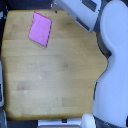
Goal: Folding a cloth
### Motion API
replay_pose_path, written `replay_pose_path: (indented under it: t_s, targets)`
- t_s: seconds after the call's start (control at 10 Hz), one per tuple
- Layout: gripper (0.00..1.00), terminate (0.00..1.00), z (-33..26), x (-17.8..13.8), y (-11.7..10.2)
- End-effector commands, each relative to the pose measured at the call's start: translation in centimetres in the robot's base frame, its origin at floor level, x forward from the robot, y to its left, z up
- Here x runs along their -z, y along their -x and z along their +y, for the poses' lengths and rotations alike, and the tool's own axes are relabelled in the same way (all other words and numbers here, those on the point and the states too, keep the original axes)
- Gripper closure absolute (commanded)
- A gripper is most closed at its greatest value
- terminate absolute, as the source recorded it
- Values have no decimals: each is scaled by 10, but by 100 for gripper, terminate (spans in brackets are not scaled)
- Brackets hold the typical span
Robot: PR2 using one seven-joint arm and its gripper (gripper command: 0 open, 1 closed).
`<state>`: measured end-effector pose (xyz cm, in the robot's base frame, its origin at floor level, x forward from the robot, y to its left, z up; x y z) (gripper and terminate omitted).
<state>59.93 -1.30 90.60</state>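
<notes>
The cloth lies flat on the wooden table, up in the far corner toward the exterior view's left. It is a plain pink-magenta sheet, four-sided, set at a slight slant so that its long edges run diagonally rather than square with the tabletop. It looks smooth and spread out, a small patch against the broad pale wood, and nothing rests on it or touches it.

The robot's arm fills the exterior view's right side: a big white shell that curves down from the top edge and hangs over the table's right margin, with darker parts showing near the top. That upper section reaches in from the top of the picture and ends just short of the cloth, above and to its right. The picture is soft and coarse there, so what I take for the wrist may be some other link. The pincer itself does not appear in this view, and I cannot tell whether its jaws stand wide or narrow.
</notes>
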Motion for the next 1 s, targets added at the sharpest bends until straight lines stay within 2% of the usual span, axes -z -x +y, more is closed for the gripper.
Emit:
replay_pose_path:
  t_s: [0.0,0.5,0.8,0.9]
  targets:
    - [0,0,-142,-4,25]
    - [0,0,-230,12,33]
    - [0,0,-248,23,39]
    - [0,100,-250,29,35]
